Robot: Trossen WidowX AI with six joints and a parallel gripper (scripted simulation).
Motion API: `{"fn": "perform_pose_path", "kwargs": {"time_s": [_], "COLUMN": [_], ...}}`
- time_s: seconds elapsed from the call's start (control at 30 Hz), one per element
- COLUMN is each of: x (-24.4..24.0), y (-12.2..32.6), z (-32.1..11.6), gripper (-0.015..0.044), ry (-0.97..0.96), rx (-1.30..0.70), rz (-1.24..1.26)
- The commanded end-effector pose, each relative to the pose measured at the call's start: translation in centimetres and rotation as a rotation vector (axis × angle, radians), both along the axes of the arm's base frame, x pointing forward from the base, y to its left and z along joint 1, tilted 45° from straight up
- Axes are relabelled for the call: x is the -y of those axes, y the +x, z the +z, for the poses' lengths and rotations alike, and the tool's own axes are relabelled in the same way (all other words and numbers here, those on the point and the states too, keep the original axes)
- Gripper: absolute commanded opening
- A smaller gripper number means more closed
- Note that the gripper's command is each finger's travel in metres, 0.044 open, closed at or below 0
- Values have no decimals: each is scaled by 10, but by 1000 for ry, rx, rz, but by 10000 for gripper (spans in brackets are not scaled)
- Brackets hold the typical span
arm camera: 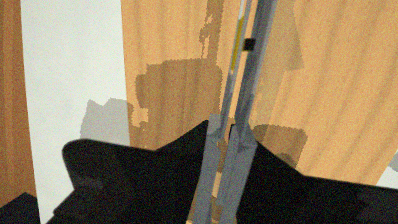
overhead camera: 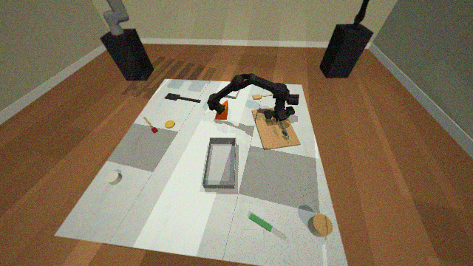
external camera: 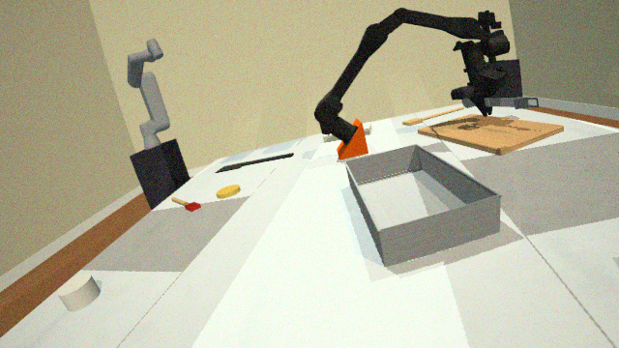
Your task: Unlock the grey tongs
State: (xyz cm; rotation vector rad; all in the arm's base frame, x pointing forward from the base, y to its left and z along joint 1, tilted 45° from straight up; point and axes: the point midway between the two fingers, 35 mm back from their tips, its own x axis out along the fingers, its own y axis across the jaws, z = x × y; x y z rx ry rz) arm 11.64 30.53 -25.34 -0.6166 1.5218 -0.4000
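"What's nearest on your screen?"

"From the top view, a green-handled knife (overhead camera: pixel 260 222) and a round wooden piece (overhead camera: pixel 322 224) lie on the worktop (overhead camera: pixel 166 214) (external camera: pixel 271 271). A pale cylinder (overhead camera: pixel 112 177) (external camera: pixel 79 293) stands near the opposite edge."

"And past those?"

"The grey roasting tin (overhead camera: pixel 219 186) (external camera: pixel 440 237), with no tongs across it. Farther back I see a red-headed brush (overhead camera: pixel 154 130) (external camera: pixel 192 207) near a yellow disc (overhead camera: pixel 169 124) (external camera: pixel 228 191). Well apart from them is the wooden board (overhead camera: pixel 271 142) (external camera: pixel 513 140) (arm camera: pixel 170 30)."

"Where are the tongs?"

"In my hand (overhead camera: pixel 279 117) (external camera: pixel 476 102) (arm camera: pixel 219 128), above the board. I've got the grey tongs (overhead camera: pixel 284 129) (external camera: pixel 508 101) (arm camera: pixel 255 65) pinched between the fingers, lying roughly level in the exterior view. Their arms run close together; I can't tell whether the lock has let go."

"Anything behind?"

"A black spatula (overhead camera: pixel 172 97) (external camera: pixel 256 162) and a small wooden tool (overhead camera: pixel 257 97) (external camera: pixel 413 122), the latter just beyond the board. Off the worktop, a grey arm (overhead camera: pixel 116 18) (external camera: pixel 155 101) stands on a dark pedestal (overhead camera: pixel 129 55) (external camera: pixel 157 169)."
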Motion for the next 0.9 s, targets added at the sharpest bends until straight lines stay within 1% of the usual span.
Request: {"fn": "perform_pose_path", "kwargs": {"time_s": [0.0,0.67,0.7,0.87], "x": [0,0,0,4], "y": [0,0,0,4], "z": [0,0,0,10], "gripper": [-97,427,440,440], "ry": [0,0,0,-9], "rx": [0,0,0,-5], "rz": [0,0,0,-2]}}
